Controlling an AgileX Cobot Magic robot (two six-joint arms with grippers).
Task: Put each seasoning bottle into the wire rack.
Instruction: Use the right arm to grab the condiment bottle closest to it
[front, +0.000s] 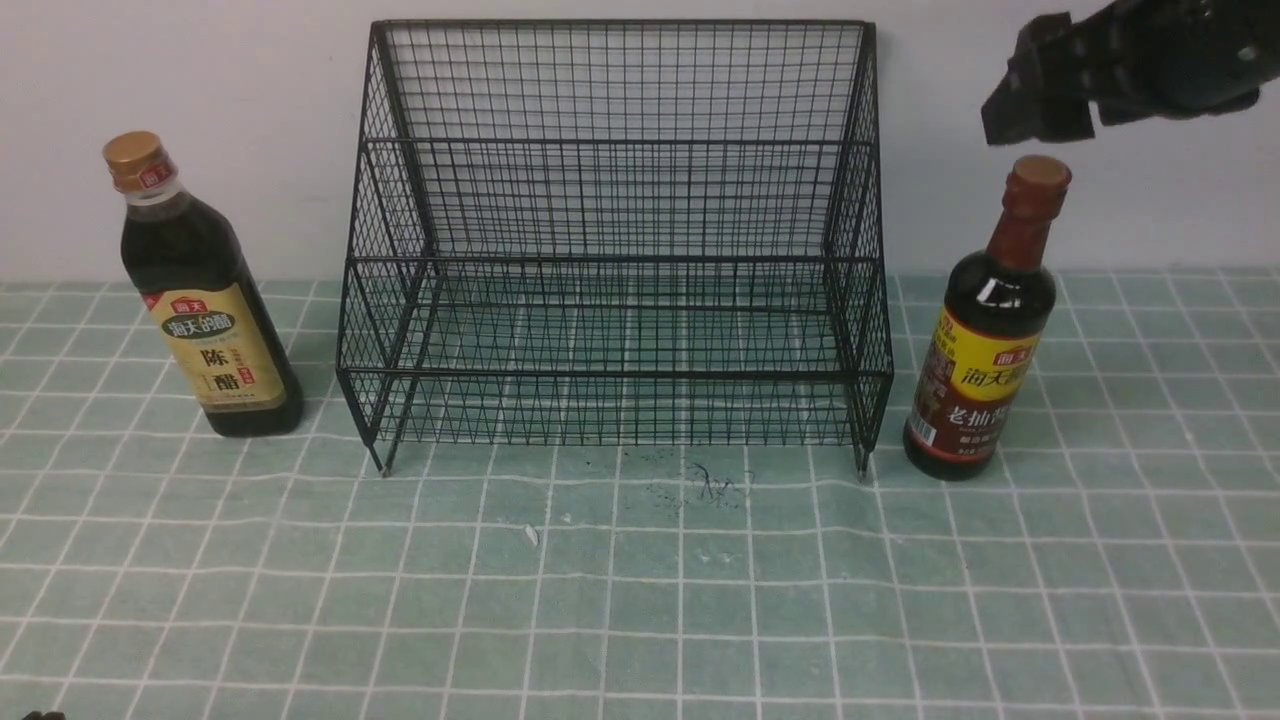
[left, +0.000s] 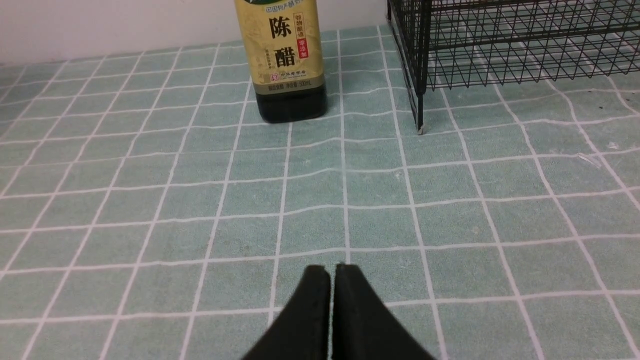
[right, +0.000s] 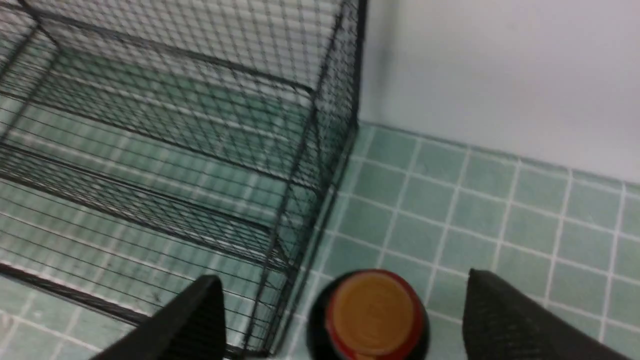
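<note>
The job was at its first step: neither bottle was in the rack (front: 615, 250), and the right arm was lining up on the one nearest to it.

The red-necked bottle (front: 985, 340) stood upright on the green checked cloth (front: 640, 600), just beside the rack's right front leg. The right gripper (front: 1040, 100) hovered over its cap, a little above it and not touching. In the right wrist view the jaws stood wide apart, one on each side of the cap, with nothing between them but air (so it had hold of nothing).

The gold-capped bottle (front: 205, 300) stood upright on the far side, near the rack's left edge but apart from it. The left gripper (left: 332, 280) hung low over the cloth, well short of that bottle. Its jaws were pressed together and empty.

By my reading, the next move called for the right gripper to drop straight down until its fingers flanked the neck or the shoulder, and then to close. The neck was slim and the jaws wide, so centring mattered; a skewed close could tip a tall bottle. After that the bottle needed lifting above the front rail and carrying left onto a shelf. The gold-capped one looked like the left arm's job.
</note>
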